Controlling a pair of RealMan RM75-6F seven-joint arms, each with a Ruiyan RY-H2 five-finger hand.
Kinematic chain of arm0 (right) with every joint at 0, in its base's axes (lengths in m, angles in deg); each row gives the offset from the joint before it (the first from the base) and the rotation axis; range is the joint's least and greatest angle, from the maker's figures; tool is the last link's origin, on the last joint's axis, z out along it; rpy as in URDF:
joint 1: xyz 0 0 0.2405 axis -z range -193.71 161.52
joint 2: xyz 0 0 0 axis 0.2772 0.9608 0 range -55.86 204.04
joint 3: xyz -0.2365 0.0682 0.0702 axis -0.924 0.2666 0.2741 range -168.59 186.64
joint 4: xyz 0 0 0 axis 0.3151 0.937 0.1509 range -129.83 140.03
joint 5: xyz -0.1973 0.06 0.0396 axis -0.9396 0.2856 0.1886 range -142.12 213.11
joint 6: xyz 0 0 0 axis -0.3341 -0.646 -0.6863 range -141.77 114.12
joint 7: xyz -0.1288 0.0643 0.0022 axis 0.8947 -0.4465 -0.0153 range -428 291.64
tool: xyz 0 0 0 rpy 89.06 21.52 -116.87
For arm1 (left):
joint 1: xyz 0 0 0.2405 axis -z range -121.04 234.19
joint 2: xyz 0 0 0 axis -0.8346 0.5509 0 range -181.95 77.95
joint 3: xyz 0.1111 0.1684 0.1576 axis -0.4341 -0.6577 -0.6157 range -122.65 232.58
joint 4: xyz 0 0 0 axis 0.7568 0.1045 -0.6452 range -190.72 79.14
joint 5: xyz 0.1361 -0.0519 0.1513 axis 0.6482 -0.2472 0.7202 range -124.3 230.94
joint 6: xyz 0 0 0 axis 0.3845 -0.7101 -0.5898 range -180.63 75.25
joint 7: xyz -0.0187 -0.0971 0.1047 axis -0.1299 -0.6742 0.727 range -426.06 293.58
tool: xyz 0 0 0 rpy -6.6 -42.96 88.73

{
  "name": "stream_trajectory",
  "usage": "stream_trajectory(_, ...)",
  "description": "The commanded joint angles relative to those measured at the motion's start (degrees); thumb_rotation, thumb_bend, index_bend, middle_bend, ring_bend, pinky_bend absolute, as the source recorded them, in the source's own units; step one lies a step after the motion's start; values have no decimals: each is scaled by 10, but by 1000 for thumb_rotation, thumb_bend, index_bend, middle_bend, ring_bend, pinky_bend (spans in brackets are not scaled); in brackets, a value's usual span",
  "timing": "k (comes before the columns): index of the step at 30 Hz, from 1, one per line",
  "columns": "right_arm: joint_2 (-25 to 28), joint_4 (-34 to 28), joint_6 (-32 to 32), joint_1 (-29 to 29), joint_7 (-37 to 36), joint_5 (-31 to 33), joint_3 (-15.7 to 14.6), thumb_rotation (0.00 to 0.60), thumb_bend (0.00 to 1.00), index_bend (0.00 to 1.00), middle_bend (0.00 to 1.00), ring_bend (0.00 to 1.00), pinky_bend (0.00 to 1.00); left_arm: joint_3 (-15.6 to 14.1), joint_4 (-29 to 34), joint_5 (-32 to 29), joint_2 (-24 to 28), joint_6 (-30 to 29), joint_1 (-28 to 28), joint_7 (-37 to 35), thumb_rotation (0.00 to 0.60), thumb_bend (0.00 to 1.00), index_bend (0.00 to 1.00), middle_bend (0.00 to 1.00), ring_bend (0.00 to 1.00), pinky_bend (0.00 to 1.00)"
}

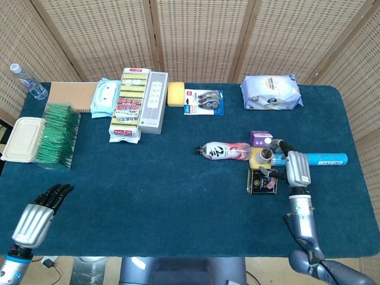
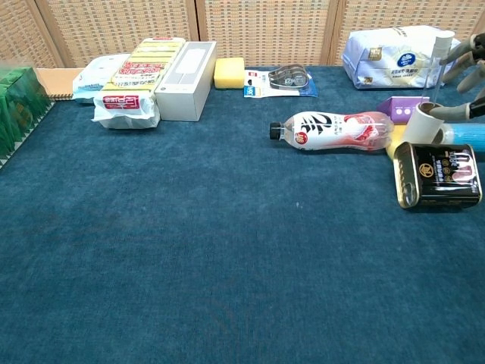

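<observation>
My right hand (image 1: 295, 168) hovers at the table's right side with its fingers spread, holding nothing. Its fingertips (image 2: 470, 54) show at the right edge of the chest view, and one finger reaches the rim of a small cardboard roll (image 1: 265, 155) (image 2: 423, 123). Just in front of the roll lies a black tin can (image 1: 262, 180) (image 2: 439, 175). A pink-labelled bottle (image 1: 224, 151) (image 2: 333, 130) lies on its side to the left. A purple box (image 1: 259, 139) and a blue tube (image 1: 323, 159) sit close by. My left hand (image 1: 37, 217) stays at the near left corner, fingers straight, empty.
Along the back stand a white wipes pack (image 1: 271, 91), a tape pack (image 1: 203, 101), a yellow sponge (image 1: 175, 94), a white box (image 1: 154, 101) and a sponge pack (image 1: 129, 104). At the far left are a green stack (image 1: 56, 135), a food container (image 1: 22, 138) and a water bottle (image 1: 26, 81).
</observation>
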Motion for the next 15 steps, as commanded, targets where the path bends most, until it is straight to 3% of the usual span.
stream_trajectory(1, -1, 1, -1, 0, 1, -1, -1, 539, 157, 308, 380, 429, 476, -1, 0, 1, -1, 1, 0, 1, 600, 178, 102, 178, 148, 329)
stream_trajectory(15, -13, 11, 10, -11, 14, 5, 1, 538, 157, 332, 393, 440, 476, -3, 0, 1, -3, 6, 1, 5, 600, 178, 103, 178, 148, 329)
